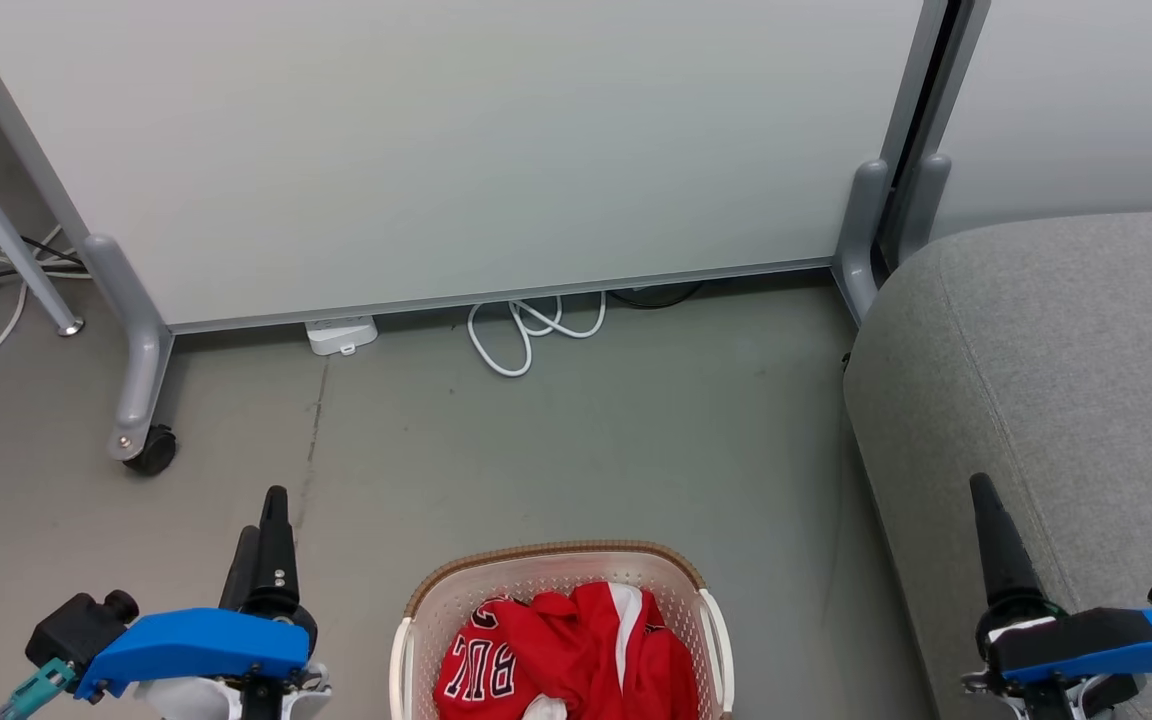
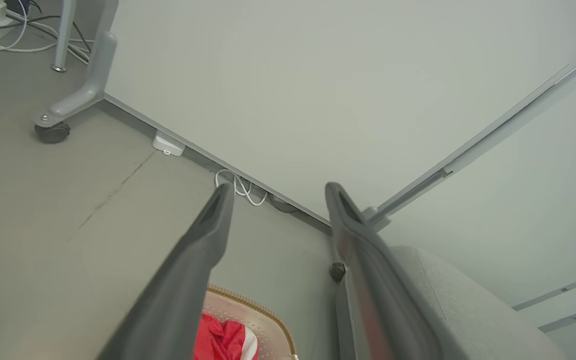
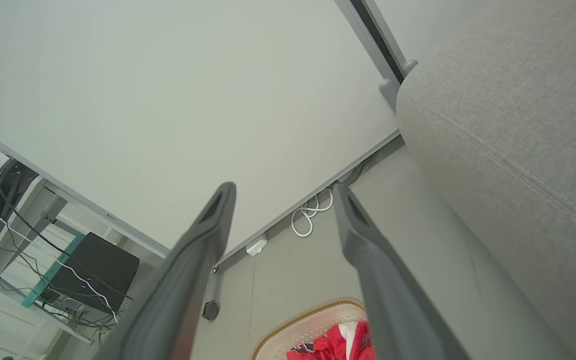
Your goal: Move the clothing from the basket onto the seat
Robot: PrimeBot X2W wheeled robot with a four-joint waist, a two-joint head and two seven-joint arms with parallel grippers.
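Left claw and right claw both gape wide and empty, flanking the basket. Clothing lies inside it, with the seat to the right. First pickup is pending: a claw must dip in and pinch a garment.

- clothing: red garments, white trim, black-and-white numerals (crumpled heap); lying inside the basket.
- basket: cream perforated plastic, brown woven-look rim, white side handles; upright on the floor.
- seat: grey upholstered, rounded corner, stitched seam; right of the basket, apart.

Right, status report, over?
Left end effector, right end effector open, empty. Bright red clothing in cream perforated plastic basket. Grey fabric seat to right; nothing between.
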